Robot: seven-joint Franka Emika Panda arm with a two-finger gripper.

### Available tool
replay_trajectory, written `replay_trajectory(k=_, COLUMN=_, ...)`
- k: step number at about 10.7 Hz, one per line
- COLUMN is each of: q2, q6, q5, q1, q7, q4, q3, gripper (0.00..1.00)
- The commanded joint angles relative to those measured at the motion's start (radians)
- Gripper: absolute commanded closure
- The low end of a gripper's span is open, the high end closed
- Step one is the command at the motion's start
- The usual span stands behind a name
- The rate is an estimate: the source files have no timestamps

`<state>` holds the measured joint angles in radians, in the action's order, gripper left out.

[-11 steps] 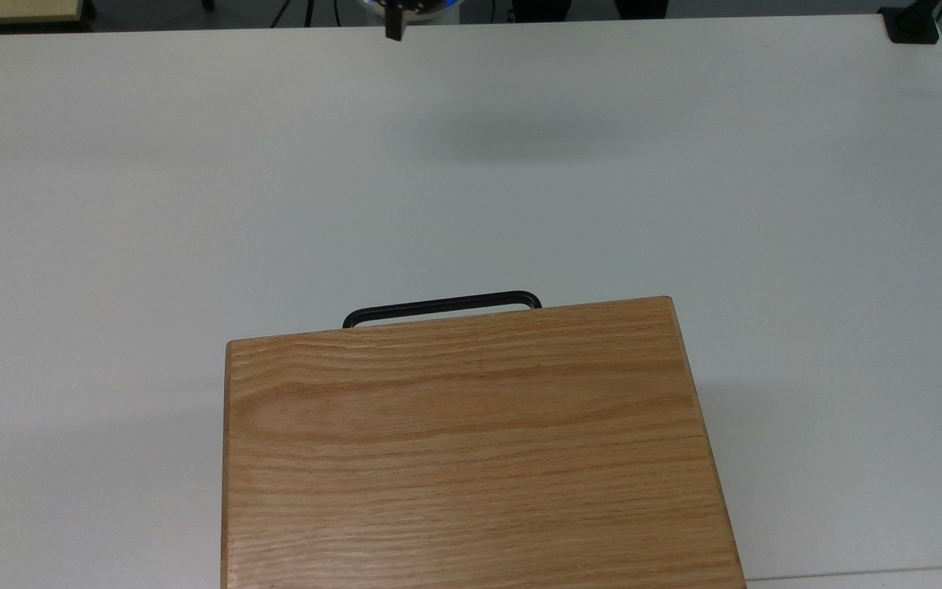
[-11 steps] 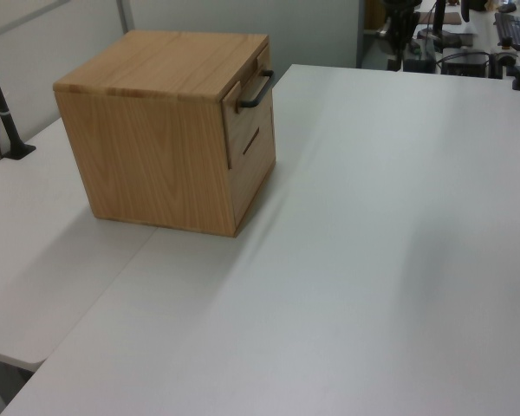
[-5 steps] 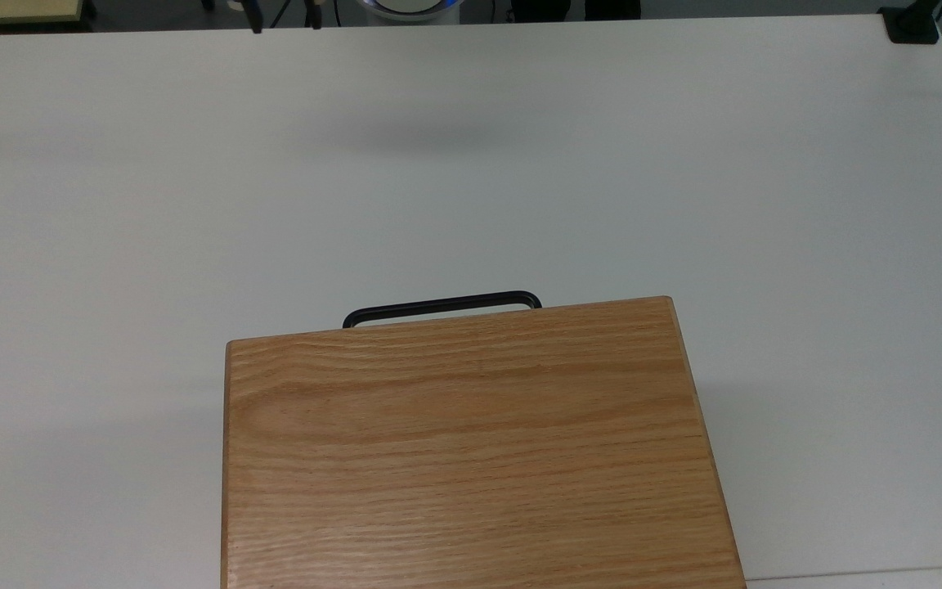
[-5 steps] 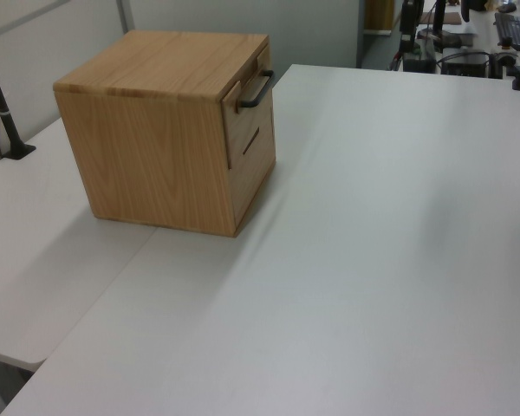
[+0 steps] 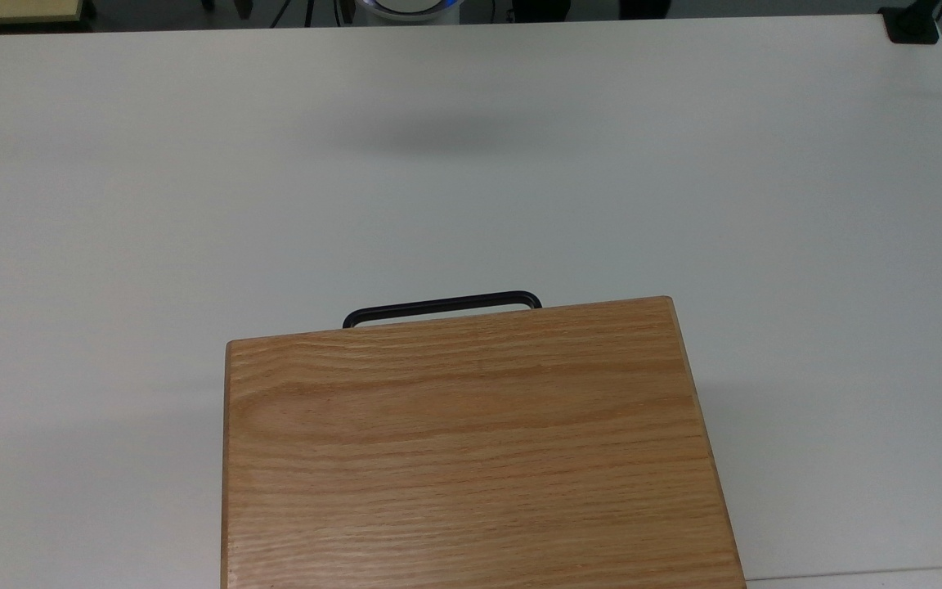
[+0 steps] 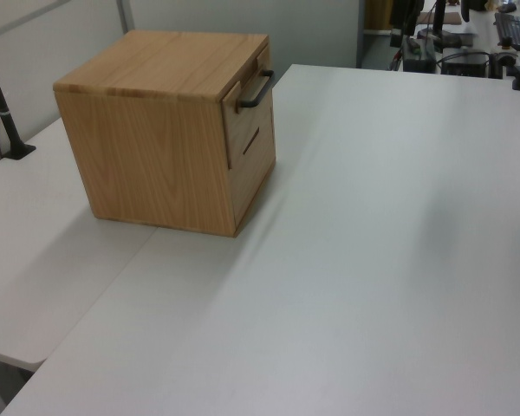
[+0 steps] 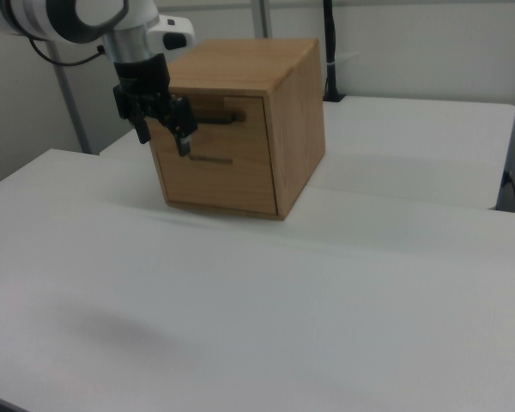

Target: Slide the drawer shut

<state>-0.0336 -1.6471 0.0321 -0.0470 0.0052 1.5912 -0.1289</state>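
We see the light oak wooden drawer [image 6: 244,117] with its thin black bar handle [image 5: 441,306] sitting almost flush in the oak cabinet [image 7: 266,120] on the white table [image 5: 471,164]. In the right view, at ten o'clock, the black two-finger gripper [image 7: 163,136] hangs with fingers apart.

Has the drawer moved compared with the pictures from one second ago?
No. In the top view the drawer's handle sits at the same spot against the cabinet top.

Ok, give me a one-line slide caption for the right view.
Panda arm's tool hangs in front of the oak cabinet, by the drawer and its black bar handle, on a white table.
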Motion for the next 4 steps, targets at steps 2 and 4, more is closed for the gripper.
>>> replay_trajectory(k=2, q2=0.001, q6=-0.039, q5=-0.058, q1=-0.017, q7=0.079, q4=0.003, q3=0.020, gripper=0.00)
replay_trajectory(k=4, q2=0.001, q6=-0.039, q5=-0.060, q1=-0.020, q7=0.078, q4=0.003, q3=0.022, gripper=0.00)
